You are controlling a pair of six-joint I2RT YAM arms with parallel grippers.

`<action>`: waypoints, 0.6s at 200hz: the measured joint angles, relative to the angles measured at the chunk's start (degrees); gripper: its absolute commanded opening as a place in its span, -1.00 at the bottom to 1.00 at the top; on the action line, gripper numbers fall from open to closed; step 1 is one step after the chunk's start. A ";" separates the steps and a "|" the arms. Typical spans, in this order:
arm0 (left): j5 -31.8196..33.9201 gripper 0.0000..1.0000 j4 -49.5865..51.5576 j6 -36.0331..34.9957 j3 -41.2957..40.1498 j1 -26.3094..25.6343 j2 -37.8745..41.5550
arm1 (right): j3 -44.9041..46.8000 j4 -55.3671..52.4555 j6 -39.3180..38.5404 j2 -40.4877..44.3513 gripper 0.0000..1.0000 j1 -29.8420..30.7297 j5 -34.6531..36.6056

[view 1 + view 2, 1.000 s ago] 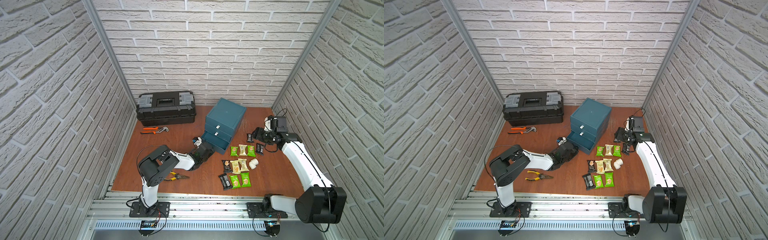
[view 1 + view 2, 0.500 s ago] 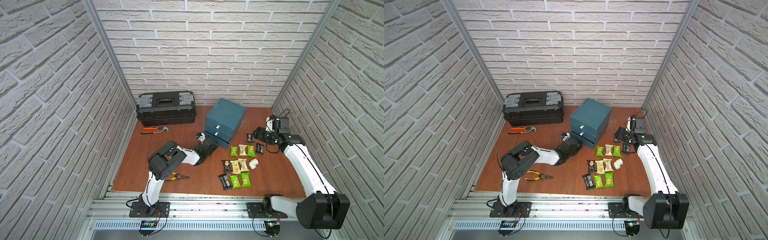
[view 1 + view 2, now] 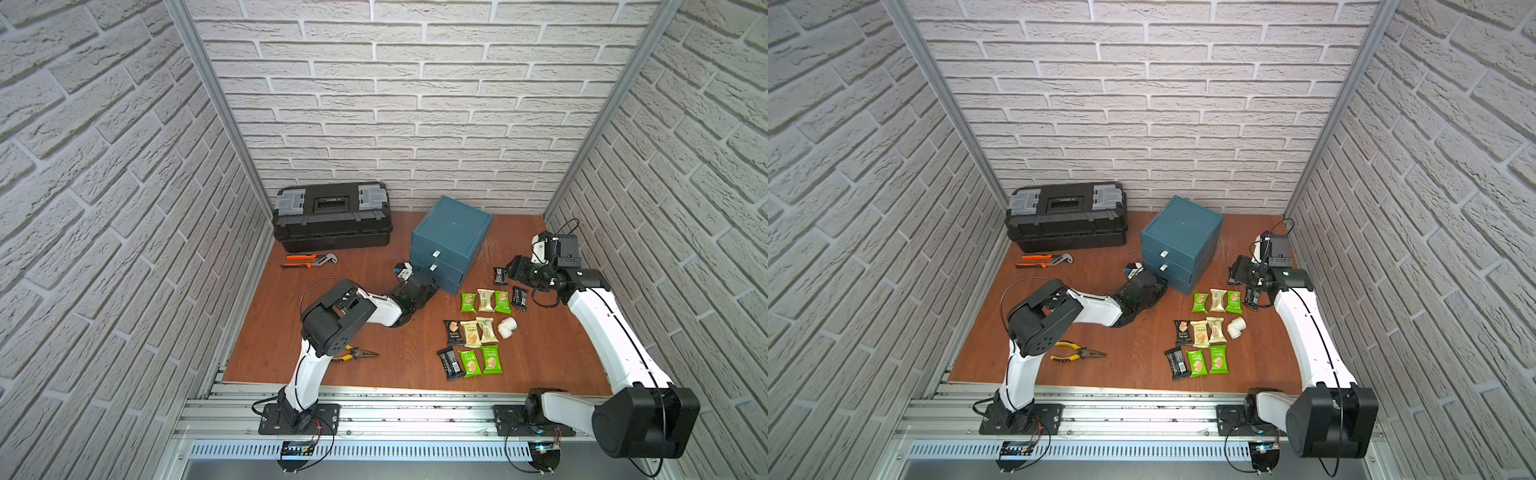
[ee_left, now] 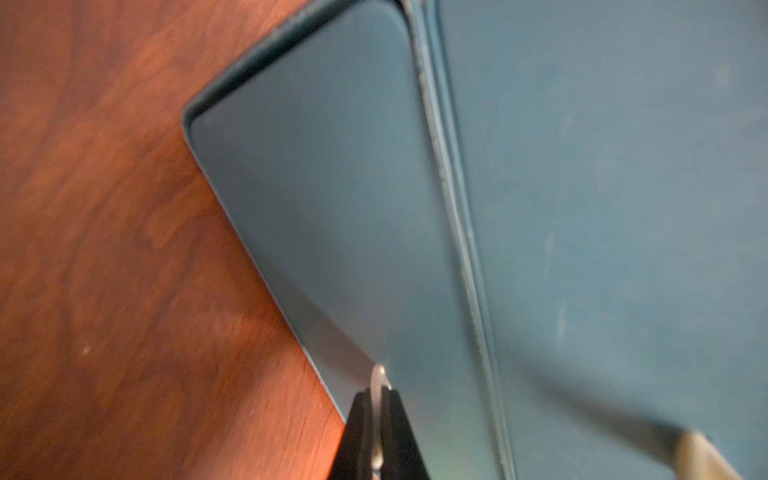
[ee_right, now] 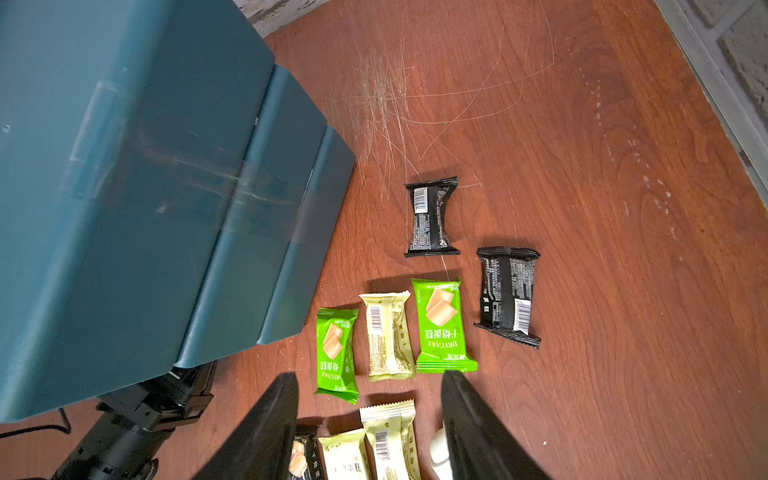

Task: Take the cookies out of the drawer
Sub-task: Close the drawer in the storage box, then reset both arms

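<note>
**Finding 1: task items.** 11 small flat cookie packets [image 3: 470, 333] in cream, green and black wrappers lie on the brown wooden tabletop [image 3: 332, 332]. They sit in loose rows just beside the teal plastic 3-drawer cabinet [image 3: 451, 224]. 2 black packets lie apart from the rows, nearest the right gripper [image 5: 369, 376]. A white plastic pipe elbow [image 3: 507, 328] rests beside the middle row. No packet is held. No drawer interior shows in any view, so it cannot be confirmed that nothing is left inside. Judged from the layout, unloading is complete or nearly so.

**Finding 2: left arm.** The left gripper [image 4: 377, 395] is pinched tight on the small pale pull tab [image 4: 378, 374] of the bottom drawer [image 4: 332, 208]. This is the sensible hold, since the flat front offers no other purchase. The arm lies low and stretched across the table, elbow raised, wrist level with that drawer. The drawer front sits about flush with the one above it and appears pushed in.

**Finding 3: right arm.** The right gripper hovers above the packets with jaws apart and nothing between them. The arm reaches forward along the right wall, with the wrist bent toward the cabinet. It is probably parked there to keep clear of the drawer's path.
</note>
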State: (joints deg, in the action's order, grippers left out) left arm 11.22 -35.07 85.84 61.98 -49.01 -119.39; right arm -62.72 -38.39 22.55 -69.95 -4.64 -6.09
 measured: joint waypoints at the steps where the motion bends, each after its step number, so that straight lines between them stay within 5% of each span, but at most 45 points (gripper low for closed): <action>1: 0.00 -0.67 0.04 0.07 0.00 0.00 0.00 | 0.00 0.00 -0.02 0.02 0.20 0.00 0.00; 69: 2.95 -0.03 3.06 0.35 -7.23 -0.57 4.74 | 0.07 0.09 -0.11 0.02 0.21 0.00 0.02; 120: 10.14 0.50 8.20 -3.06 -15.63 -2.21 16.11 | 4.59 4.63 -0.66 0.11 0.21 0.00 0.26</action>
State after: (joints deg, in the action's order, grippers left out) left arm 21.37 -26.87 82.78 46.35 -51.22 -103.28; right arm -58.13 -33.76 21.89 -69.84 -4.64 -5.82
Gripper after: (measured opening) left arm 0.719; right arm 0.603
